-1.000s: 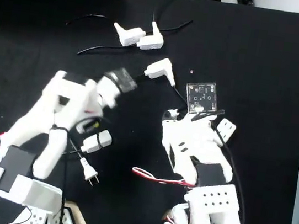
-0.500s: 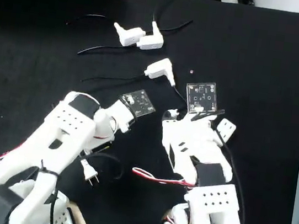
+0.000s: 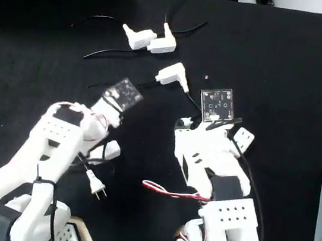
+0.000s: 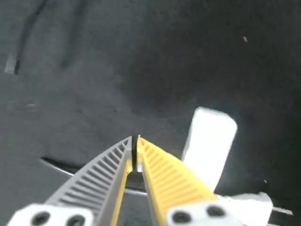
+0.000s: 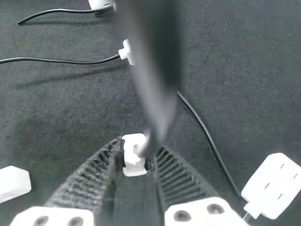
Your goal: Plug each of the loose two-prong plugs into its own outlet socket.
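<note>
**Right jaws on a plug, left jaws closed**

We found the right gripper (image 5: pixel 135 156) clamped on a small white plug (image 5: pixel 131 146), near the slotted outlet socket (image 5: pixel 276 180). A thin black cord (image 5: pixel 207 136) lay between the two. The left gripper (image 4: pixel 135 149) had its jaws pressed together, well apart from that socket, with a white block (image 4: pixel 209 141) just beside them. A loose two-prong plug (image 3: pixel 98 191) lay farther again from the socket.
</note>
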Action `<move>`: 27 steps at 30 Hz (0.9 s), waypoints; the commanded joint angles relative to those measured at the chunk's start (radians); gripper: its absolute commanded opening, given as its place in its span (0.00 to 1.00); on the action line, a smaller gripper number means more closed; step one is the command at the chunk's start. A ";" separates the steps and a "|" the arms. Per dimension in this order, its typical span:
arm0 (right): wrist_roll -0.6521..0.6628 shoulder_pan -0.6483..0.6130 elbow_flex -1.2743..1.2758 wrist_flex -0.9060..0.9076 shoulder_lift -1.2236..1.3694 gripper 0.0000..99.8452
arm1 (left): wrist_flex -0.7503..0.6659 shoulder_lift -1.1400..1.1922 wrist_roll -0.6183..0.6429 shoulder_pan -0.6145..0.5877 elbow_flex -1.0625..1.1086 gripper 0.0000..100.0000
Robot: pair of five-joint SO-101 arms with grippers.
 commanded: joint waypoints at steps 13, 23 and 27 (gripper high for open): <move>0.012 0.002 -0.005 -0.018 -0.015 0.01 | 0.227 -0.011 0.126 0.331 -0.013 0.04; 0.012 0.002 -0.004 -0.018 -0.015 0.01 | 0.235 -0.011 0.318 0.223 -0.025 0.26; 0.012 0.002 -0.004 -0.018 -0.015 0.01 | 0.235 -0.002 0.318 0.232 -0.016 0.26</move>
